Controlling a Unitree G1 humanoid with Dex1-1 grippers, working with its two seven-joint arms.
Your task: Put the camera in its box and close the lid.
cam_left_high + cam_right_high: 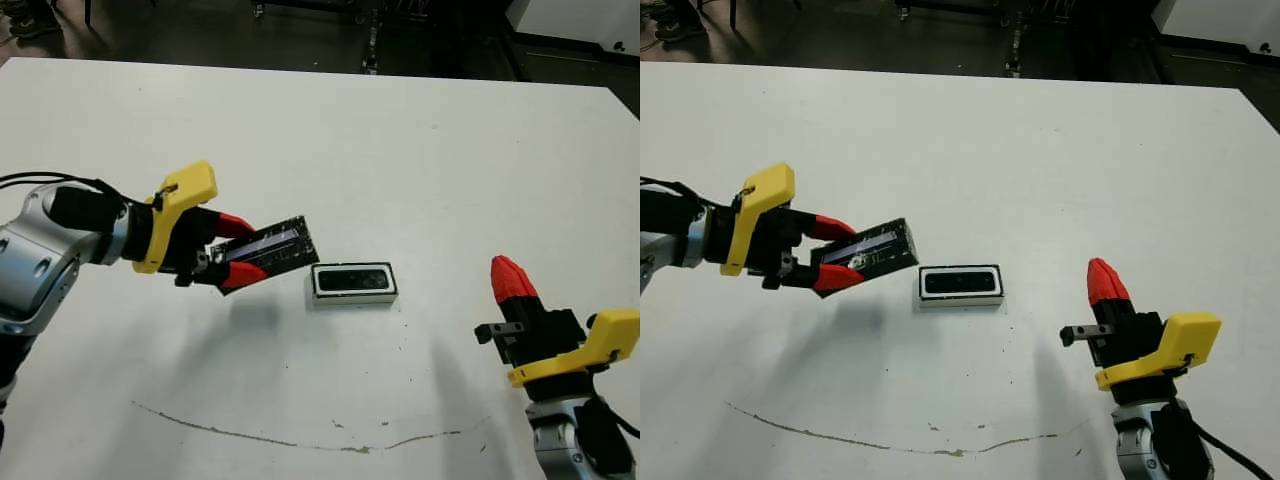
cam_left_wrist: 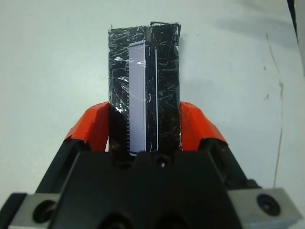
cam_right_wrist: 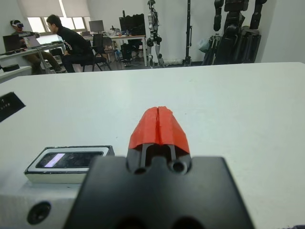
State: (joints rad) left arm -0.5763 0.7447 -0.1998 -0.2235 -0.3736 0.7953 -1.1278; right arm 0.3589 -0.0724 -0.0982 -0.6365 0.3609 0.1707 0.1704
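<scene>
**Lid carried toward the loaded box**

Nearest the robot, the right claw stands idle at the near right of the table, its two red tips pressed together and holding nothing. It sits well apart from the work, probably parked there so that it keeps out of the other arm's way.

Farther in, the left claw pinches the lid by its long edges, one red finger on each side. The lid hangs in the air, tilted, with its pale stripe facing up; its shadow falls on the table below. Holding it by the edges leaves its underside free to settle onto a rim.

Just beside the lid's far end lies the box, flat on the table near the middle. The camera already lies inside it, filling the white tray, so the first half of the job looks done. What remains, by my reading, is to level the lid, line it up over the box and lower it.
</scene>
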